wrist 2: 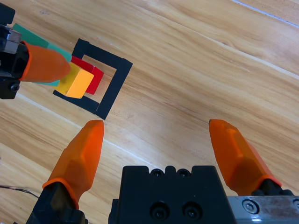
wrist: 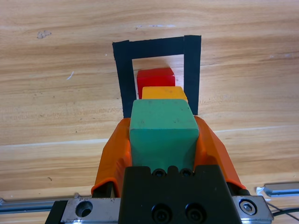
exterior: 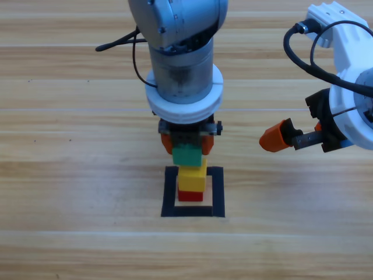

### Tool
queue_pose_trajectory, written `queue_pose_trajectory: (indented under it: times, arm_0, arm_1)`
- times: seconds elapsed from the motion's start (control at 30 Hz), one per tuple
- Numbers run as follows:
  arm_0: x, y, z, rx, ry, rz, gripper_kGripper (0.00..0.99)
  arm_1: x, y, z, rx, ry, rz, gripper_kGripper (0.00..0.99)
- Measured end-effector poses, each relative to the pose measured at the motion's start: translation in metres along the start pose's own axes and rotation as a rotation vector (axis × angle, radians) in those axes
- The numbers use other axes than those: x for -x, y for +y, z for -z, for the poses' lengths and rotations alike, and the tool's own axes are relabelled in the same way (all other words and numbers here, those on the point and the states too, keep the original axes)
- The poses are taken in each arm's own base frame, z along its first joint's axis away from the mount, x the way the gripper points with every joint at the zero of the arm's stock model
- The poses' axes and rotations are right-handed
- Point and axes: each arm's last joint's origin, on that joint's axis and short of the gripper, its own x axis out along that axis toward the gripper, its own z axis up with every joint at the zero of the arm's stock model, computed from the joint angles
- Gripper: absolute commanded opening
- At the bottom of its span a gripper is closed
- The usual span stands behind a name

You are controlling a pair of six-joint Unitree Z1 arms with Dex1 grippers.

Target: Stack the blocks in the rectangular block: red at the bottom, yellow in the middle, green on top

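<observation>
The red [exterior: 190,196] cube stands inside the rectangular block [exterior: 217,192], a square of black tape, with the yellow [exterior: 191,178] cube on top of it. My left gripper [exterior: 187,146] is shut on the green [exterior: 186,156] cube, holding it over the yellow cube's far edge; I cannot tell whether the two touch. In the left wrist view the green [wrist: 162,133] cube fills the space between the jaws, and beyond it are yellow [wrist: 163,93], red [wrist: 155,78] and the tape square [wrist: 156,46]. My right gripper [exterior: 280,139] waits at the right, open [wrist 2: 156,125] and holding nothing.
Bare wooden table [exterior: 70,175] lies all round the tape square. The left arm's grey body [exterior: 178,52] rises just behind the stack. A black cable [exterior: 303,58] loops by the right arm.
</observation>
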Motion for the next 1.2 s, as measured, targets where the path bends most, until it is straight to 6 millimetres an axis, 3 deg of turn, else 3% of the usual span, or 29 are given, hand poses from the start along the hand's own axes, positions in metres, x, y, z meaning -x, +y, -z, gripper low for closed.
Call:
queue_pose_trajectory:
  times: [1.2]
  arm_0:
    - [-0.0053,-0.0101,0.0051,-0.003,0.003,0.000,0.015]
  arm_1:
    - [0.0000,0.0002,0.0001,0.000,0.002,-0.004,0.990]
